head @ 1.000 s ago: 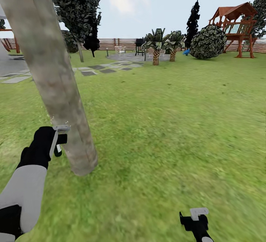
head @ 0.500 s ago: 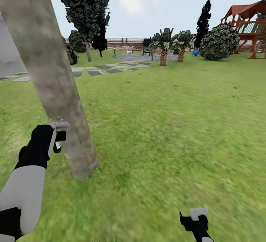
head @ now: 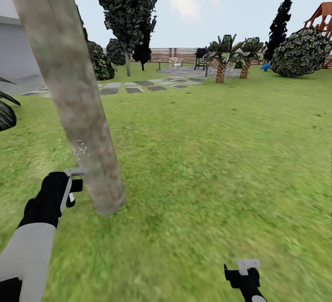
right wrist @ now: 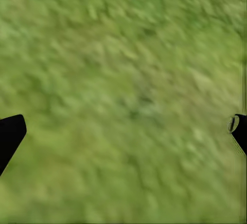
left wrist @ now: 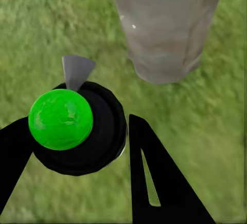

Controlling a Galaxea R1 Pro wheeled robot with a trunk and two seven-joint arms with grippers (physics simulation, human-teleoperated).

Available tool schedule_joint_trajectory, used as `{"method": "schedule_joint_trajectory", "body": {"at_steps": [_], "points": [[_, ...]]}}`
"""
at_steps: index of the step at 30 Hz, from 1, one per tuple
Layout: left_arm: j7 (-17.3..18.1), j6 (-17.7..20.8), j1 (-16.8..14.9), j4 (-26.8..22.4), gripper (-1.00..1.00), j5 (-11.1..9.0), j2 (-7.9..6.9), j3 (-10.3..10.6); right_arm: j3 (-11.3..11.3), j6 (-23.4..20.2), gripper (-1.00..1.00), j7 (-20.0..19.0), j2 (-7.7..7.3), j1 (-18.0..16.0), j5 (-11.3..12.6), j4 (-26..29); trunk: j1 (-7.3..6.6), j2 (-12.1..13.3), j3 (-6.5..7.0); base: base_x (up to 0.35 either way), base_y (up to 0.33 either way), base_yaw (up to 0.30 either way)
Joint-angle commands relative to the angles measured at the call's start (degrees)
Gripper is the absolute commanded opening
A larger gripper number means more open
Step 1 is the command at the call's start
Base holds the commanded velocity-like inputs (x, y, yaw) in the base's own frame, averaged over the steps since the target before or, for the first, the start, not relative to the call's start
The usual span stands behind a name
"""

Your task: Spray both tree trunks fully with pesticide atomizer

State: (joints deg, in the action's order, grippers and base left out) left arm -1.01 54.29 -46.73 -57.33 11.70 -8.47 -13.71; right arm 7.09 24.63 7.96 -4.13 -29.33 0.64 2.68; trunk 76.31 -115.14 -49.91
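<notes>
Atomizer (left wrist: 77, 126) clamped in L gripper (head: 70, 186), tree trunk (head: 69, 89) just beside

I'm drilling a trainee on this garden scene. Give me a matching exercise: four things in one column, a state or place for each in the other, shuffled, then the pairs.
Column one:
1. tree trunk
2. left tool
3. right tool
4. stepping stones

Column two:
a. open, above bare grass
b. grey, lying flat in the lawn farther off
c. shut on the pesticide atomizer
d. leaning, with white specks low down

Pairs: 1-d, 2-c, 3-a, 4-b.
</notes>
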Motion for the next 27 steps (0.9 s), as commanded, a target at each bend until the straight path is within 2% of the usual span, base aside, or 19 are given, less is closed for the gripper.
{"method": "schedule_joint_trajectory", "body": {"at_steps": [1, 5, 8, 15, 17, 21, 27], "points": [[-0.2, 0.2, 0.0, -0.1, -1.0, 0.1, 0.02, 0.0, 0.5, 0.1, 1.0, 0.3, 0.0, 0.0, 0.1, 0.0, -0.01, 0.0, -0.05, 0.0, -0.275, 0.012], [-0.4, 0.2, 0.5, 0.0, -1.0, 0.1, 0.95, 0.0, 0.5, 0.1, 1.0, 0.4, -0.09, 0.0, 0.1, 0.0, -0.01, 0.0, -0.05, 0.033, -0.276, 0.002], [-0.5, 0.1, 1.5, 0.6, -1.0, 0.3, 0.7, -0.2, 0.5, 0.1, 1.0, 0.4, -0.09, 0.0, 0.1, 0.0, -0.01, 0.0, -0.05, 0.124, -0.265, 0.0], [-0.7, -0.1, 1.8, 2.4, -1.0, 0.4, 0.31, -0.4, 0.5, 0.1, 1.0, 0.4, -0.09, 0.0, 0.1, 0.0, -0.01, 0.0, -0.05, 0.248, -0.172, 0.027], [-0.7, -0.8, 2.8, 2.7, -1.0, 0.4, 0.3, -0.5, 0.5, 0.1, 1.0, 0.4, -0.09, 0.0, 0.1, 0.0, -0.01, 0.0, -0.05, 0.289, -0.131, 0.215], [-0.7, -5.9, 5.5, 5.1, -1.0, 0.3, 0.22, -0.7, 0.5, 0.1, 1.0, 0.4, -0.09, 0.0, 0.1, 0.0, -0.01, 0.0, -0.05, 0.293, -0.123, 0.268], [-0.9, -7.0, 5.6, 5.8, -1.0, 0.3, 0.12, -0.9, 0.5, 0.1, 1.0, 0.4, -0.09, 0.0, 0.1, 0.0, -0.01, 0.0, -0.05, 0.324, 0.039, 0.276]]}}
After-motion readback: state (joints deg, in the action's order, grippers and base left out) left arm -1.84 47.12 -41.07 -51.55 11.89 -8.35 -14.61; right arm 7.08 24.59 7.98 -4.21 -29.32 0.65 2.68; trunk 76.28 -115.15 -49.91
